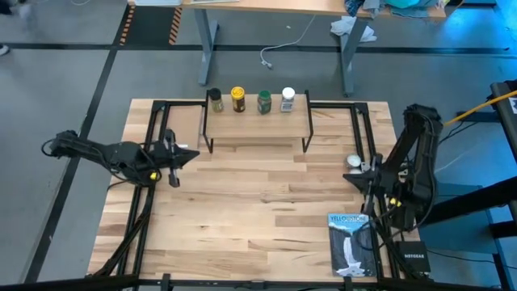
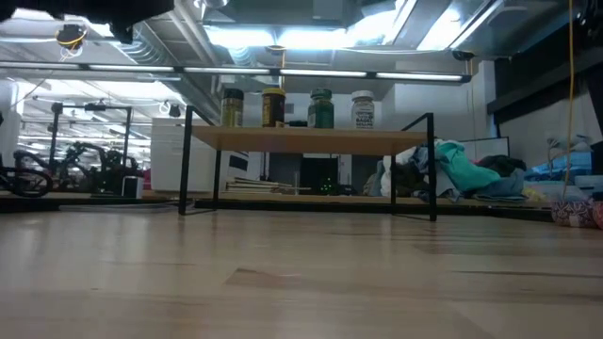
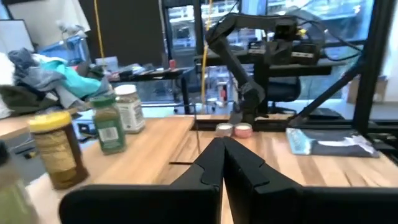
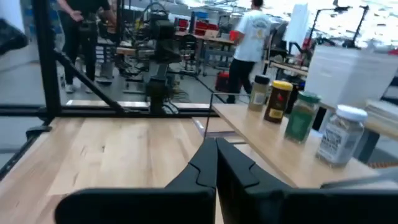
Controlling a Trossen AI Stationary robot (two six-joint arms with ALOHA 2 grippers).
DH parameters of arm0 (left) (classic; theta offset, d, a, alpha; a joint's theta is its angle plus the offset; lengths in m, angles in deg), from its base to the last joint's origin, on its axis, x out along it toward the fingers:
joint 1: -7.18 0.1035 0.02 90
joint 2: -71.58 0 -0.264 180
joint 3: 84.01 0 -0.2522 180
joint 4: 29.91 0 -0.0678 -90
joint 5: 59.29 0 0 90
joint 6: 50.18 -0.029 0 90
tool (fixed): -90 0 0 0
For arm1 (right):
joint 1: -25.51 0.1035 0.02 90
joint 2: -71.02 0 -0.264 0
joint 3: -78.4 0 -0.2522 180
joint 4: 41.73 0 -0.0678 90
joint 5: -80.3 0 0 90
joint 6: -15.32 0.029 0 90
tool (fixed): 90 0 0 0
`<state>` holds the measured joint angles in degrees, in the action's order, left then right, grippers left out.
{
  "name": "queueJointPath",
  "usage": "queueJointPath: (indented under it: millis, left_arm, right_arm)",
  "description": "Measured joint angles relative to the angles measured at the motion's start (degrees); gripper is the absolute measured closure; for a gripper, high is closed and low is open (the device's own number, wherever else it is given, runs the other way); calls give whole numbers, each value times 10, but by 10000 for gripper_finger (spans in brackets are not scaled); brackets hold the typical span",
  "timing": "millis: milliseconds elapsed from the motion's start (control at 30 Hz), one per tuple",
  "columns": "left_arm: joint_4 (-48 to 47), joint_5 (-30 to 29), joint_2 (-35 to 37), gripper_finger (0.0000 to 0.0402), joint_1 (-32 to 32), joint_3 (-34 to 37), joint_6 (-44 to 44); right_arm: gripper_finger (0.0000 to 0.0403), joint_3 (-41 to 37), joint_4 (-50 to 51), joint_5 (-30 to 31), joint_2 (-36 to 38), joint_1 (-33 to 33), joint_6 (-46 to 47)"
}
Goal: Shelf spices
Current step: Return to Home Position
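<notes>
Along the upper middle of the overhead frame, the shelf (image 1: 257,129) carries a row, left to right: dark-lidded jar (image 1: 216,99), amber jar (image 1: 237,99), green jar (image 1: 264,102), white-lidded jar (image 1: 287,99). At mid-left the left gripper (image 3: 222,144) and at mid-right the right gripper (image 4: 216,144) sit over the tabletop (image 1: 258,210), each with fingers pressed together, holding nothing.
</notes>
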<state>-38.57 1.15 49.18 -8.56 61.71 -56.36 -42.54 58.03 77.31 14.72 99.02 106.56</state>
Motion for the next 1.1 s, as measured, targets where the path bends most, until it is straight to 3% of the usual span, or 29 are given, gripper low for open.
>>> queueJointPath:
  millis: [300,567,667,867,1100]
  left_arm:
    - [132,82,-34,401,61,90,38]
    - [196,191,-102,401,140,97,46]
    - [221,215,-131,401,163,97,55]
    - [263,238,-172,401,192,97,60]
    - [309,260,-191,401,217,97,50]
  right_arm:
    - [402,-34,-49,0,27,-4,1]
    - [402,-34,-73,0,25,-4,-4]
    - [402,-34,-124,-1,24,-4,-50]
    - [402,-34,-307,-27,25,-22,-237]
    - [402,-34,-625,-190,25,-147,-610]
